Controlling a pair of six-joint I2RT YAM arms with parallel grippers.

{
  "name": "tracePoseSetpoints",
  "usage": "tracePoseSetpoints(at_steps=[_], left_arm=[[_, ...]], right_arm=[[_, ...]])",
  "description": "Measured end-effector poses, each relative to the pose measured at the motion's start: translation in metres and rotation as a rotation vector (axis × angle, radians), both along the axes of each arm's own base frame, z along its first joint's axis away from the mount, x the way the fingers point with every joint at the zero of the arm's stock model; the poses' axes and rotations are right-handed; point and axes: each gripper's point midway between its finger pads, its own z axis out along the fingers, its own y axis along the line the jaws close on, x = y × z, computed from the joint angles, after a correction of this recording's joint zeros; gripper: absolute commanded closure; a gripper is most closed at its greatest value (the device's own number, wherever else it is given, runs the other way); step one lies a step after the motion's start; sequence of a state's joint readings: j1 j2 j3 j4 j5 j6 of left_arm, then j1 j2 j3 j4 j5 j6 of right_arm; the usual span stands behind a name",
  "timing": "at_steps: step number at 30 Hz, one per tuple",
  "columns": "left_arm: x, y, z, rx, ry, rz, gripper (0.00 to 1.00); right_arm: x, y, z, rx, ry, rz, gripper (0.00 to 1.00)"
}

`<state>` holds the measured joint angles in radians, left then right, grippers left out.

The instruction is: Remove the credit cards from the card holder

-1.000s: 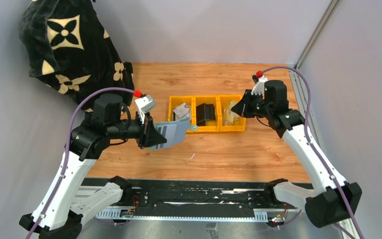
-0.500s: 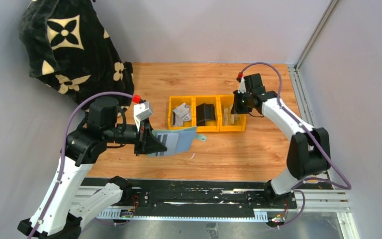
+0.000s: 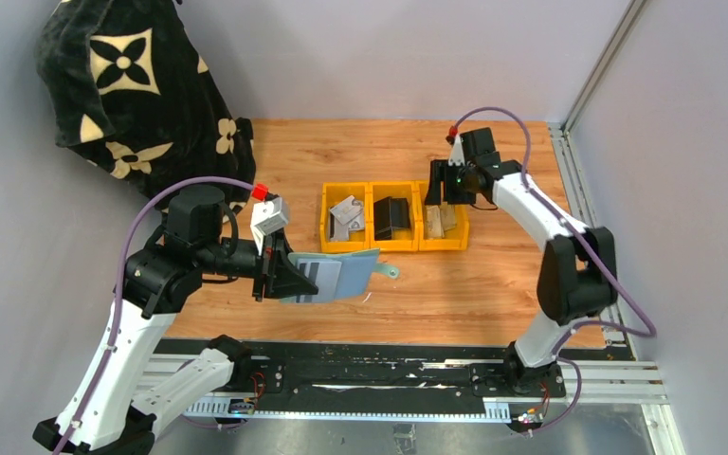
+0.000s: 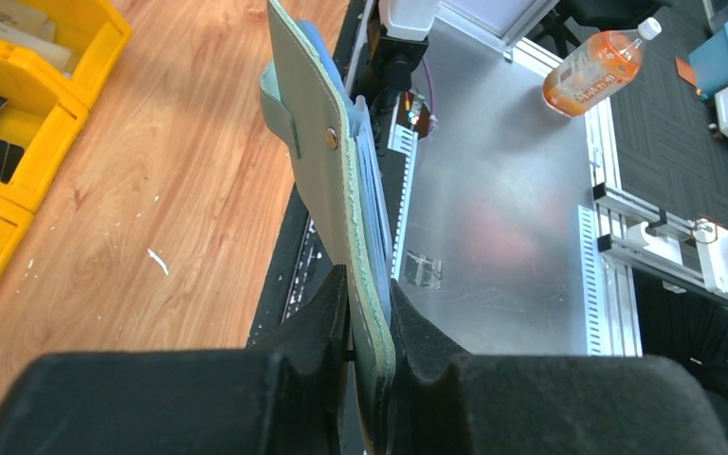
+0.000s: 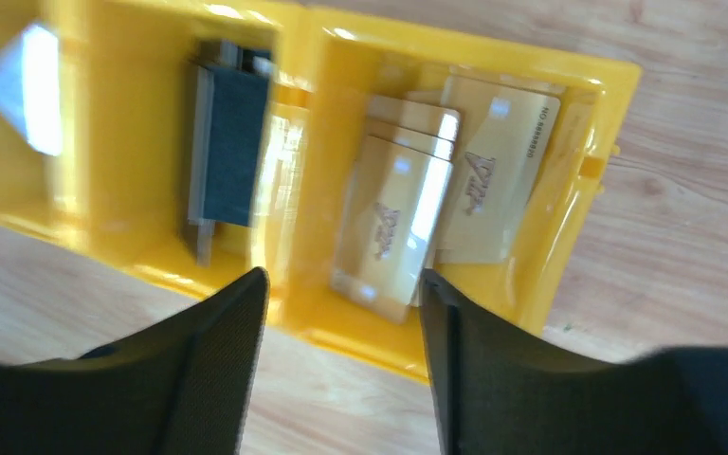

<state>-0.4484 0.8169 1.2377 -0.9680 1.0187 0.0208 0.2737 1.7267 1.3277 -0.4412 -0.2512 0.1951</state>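
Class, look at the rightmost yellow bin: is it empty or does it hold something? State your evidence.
Not empty: the rightmost yellow bin holds several overlapping gold cards, clear in the right wrist view.

The left tool [image 3: 282, 276] grips the sage-green card holder [image 3: 337, 275] over the wooden surface [image 3: 479, 289], just near-side of the yellow bins [image 3: 393, 246]. The right tool [image 3: 436, 196] hangs above their rightmost compartment, where tan credit cards [image 3: 442, 222] lie.

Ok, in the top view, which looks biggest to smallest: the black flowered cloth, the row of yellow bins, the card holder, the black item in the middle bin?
1. black flowered cloth
2. row of yellow bins
3. card holder (held nearer the camera, so may look enlarged)
4. black item
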Motion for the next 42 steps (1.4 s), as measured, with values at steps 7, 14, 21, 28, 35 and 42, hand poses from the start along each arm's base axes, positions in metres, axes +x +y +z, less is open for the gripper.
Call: tracePoseSetpoints(at_steps=[7, 14, 21, 28, 35, 42], left_arm=[[-0.003, 0.000, 0.001, -0.009, -0.020, -0.026, 1.00], [-0.007, -0.001, 0.002, -0.019, -0.028, -0.054, 1.00], [-0.014, -0.001, 0.006, -0.040, -0.019, -0.087, 1.00], [-0.019, 0.001, 0.006, -0.038, -0.016, -0.091, 1.00], [-0.016, 0.003, 0.010, -0.031, -0.054, -0.071, 1.00], [-0.002, 0.007, 0.002, 0.020, -0.099, 0.001, 0.77]], right_arm=[[-0.038, 0.039, 0.161, 0.262, -0.353, 0.142, 0.21], [-0.191, 0.132, 0.295, 0.688, -0.632, 0.687, 0.15], [-0.283, 0.181, 0.297, 0.830, -0.551, 1.045, 0.14], [-0.305, 0.191, 0.271, 0.797, -0.464, 1.146, 0.33], [-0.316, 0.202, 0.246, 0.723, -0.395, 1.175, 0.88], [-0.300, 0.208, 0.232, 0.652, -0.384, 1.081, 1.00]])
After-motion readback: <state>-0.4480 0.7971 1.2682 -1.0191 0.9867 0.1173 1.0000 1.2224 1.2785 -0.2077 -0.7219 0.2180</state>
